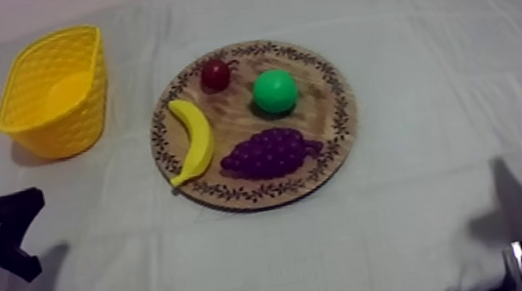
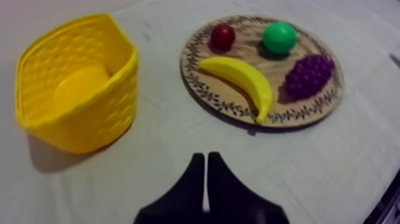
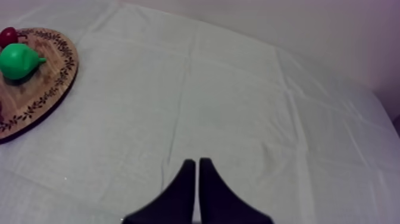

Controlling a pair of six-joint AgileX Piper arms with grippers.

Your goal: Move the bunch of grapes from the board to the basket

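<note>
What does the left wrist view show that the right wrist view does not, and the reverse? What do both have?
The left wrist view adds the yellow basket, the banana, the bunch of grapes and the left end effector, shut. The right wrist view adds the right end effector, shut, above the cloth. Both share the wooden board, the pear and the small red fruit.

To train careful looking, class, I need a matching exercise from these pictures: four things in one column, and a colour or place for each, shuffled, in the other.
Column one:
1 banana
2 pear
3 bunch of grapes
4 yellow basket

Column two:
A purple
B on the cloth, off the wooden board
C green
D yellow, on the board

Pairs: 1-D, 2-C, 3-A, 4-B.
</note>
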